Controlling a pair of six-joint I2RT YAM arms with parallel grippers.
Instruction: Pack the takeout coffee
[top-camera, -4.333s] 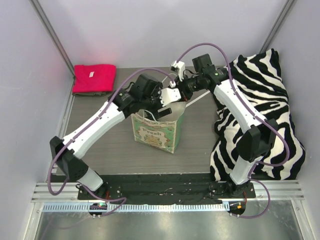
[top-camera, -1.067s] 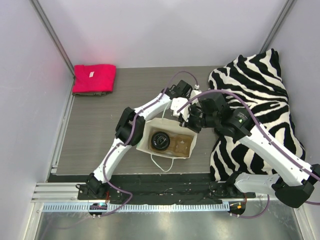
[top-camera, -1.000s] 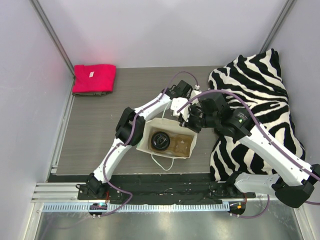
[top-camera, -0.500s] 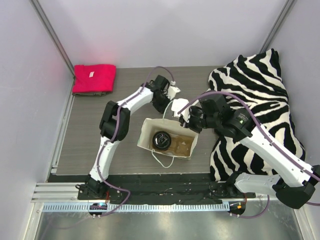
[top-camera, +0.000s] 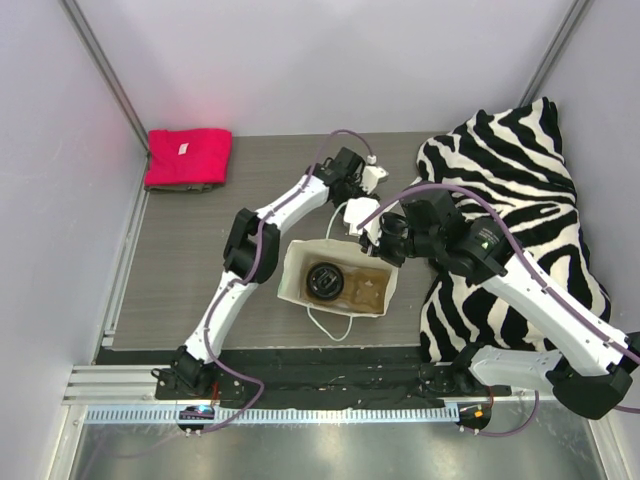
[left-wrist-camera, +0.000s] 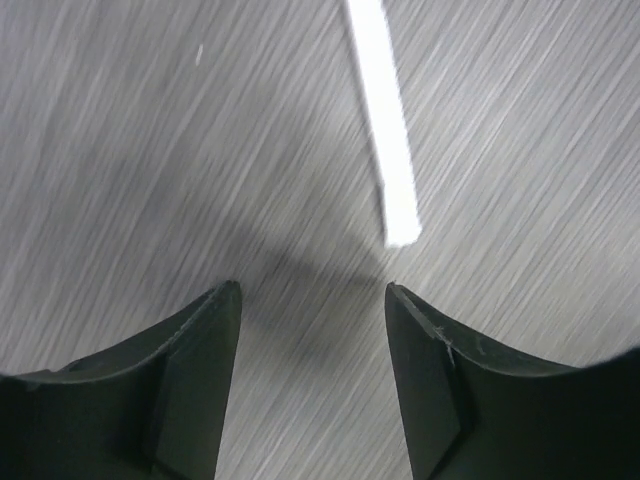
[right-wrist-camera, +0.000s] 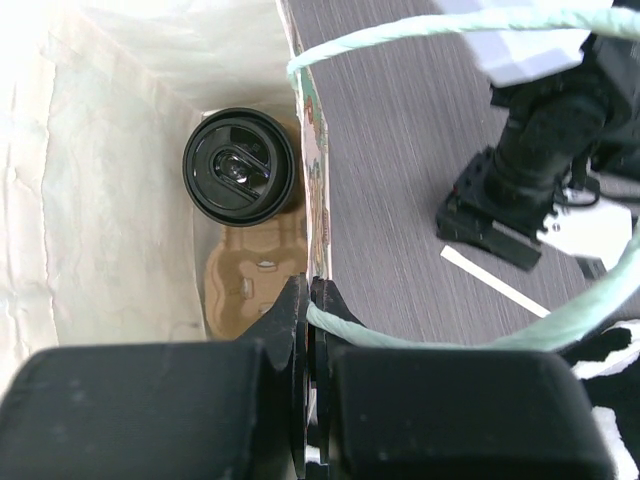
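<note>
The coffee (right-wrist-camera: 240, 165), capped in black, stood upright inside the open bag (right-wrist-camera: 100, 200), with a pulp tray (right-wrist-camera: 250, 290) showing just beside it on the bag's floor. The right wrist camera gave what the overhead view could not. The right tool (right-wrist-camera: 309, 286) had its jaws pressed together on the bag's rim, and the pale green handle (right-wrist-camera: 420, 25) ran right against them. Only the left wrist camera showed the left tool (left-wrist-camera: 312, 292) with its jaws apart and nothing between them, above the bare counter (left-wrist-camera: 150, 150) and near a white strip (left-wrist-camera: 385, 130). From overhead, the left arm extended past the bag toward the far side of the counter. A red cloth (top-camera: 188, 157) lay in the far left corner, and a zebra-print blanket (top-camera: 520, 190) was heaped along the right side under the right arm.
</note>
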